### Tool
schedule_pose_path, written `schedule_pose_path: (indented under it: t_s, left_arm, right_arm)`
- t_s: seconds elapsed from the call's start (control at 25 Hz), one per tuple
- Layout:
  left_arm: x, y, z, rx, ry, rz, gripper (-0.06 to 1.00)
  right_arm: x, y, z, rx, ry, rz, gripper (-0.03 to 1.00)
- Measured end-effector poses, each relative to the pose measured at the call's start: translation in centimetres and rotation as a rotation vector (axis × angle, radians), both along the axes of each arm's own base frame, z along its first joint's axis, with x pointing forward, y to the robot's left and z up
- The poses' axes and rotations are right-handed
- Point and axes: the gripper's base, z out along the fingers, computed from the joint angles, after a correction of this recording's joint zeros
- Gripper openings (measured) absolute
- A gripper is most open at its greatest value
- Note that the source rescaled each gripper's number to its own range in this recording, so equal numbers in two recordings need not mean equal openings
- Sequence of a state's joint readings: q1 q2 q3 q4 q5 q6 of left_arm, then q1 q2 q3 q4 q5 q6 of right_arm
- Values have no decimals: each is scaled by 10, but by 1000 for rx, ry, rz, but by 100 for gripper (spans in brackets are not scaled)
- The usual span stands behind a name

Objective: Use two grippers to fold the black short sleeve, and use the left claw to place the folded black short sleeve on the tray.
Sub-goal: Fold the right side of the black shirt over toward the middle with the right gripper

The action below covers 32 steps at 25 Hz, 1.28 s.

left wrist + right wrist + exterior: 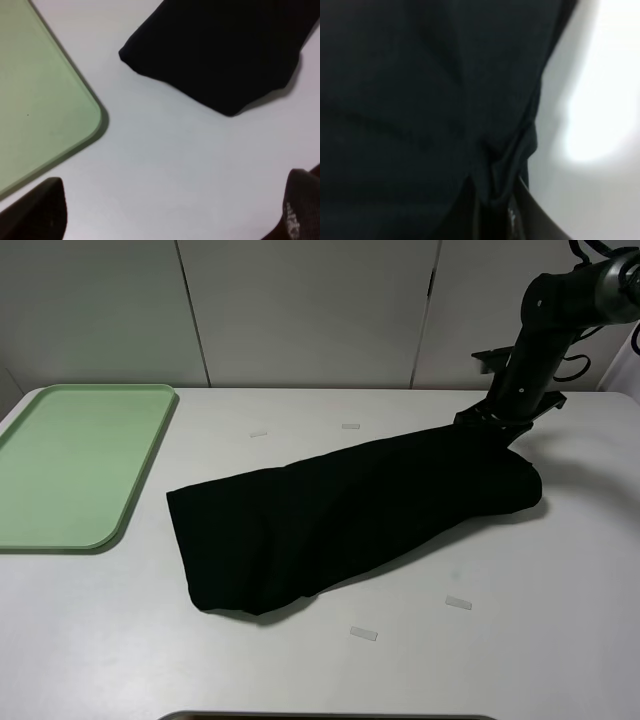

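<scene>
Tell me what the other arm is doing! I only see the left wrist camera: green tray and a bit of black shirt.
Observer: The right gripper is shut, pinching the far end of the black short sleeve.
Operator: Is the shirt spread out?
Observer: No, it lies as one long folded band slanting across the table, from near the tray to that gripper.
Operator: Anything else there?
Observer: A few small pale strips lie on the table around the shirt.

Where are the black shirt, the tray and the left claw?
black short sleeve [340, 515]: exterior high view, middle of the folded cloth.
tray [70, 460]: exterior high view, bare floor of the tray.
left claw [172, 212]: left wrist view, midway between its open fingertips.
</scene>
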<state>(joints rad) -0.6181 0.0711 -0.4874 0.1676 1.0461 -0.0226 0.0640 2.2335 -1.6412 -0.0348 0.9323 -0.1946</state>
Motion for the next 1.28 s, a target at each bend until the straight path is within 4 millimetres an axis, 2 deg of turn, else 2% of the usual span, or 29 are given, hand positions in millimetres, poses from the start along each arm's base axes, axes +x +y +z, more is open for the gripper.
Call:
schedule_pose_path:
  t_s: [0.52,0.64,1.0,1.28]
  left_arm:
    - [0,0,0,0,0,0,84]
    - [0,0,0,0,0,0,84]
    - [0,0,0,0,0,0,84]
    - [0,0,0,0,0,0,84]
  right_arm:
    - [-9,45,46,-60,-102,22,7]
    - [-10,47,48,-60,-107,23,7]
    - [-8,33,48,-64,-104,-9,7]
    - [-14,52,48,-96,-86,4,7]
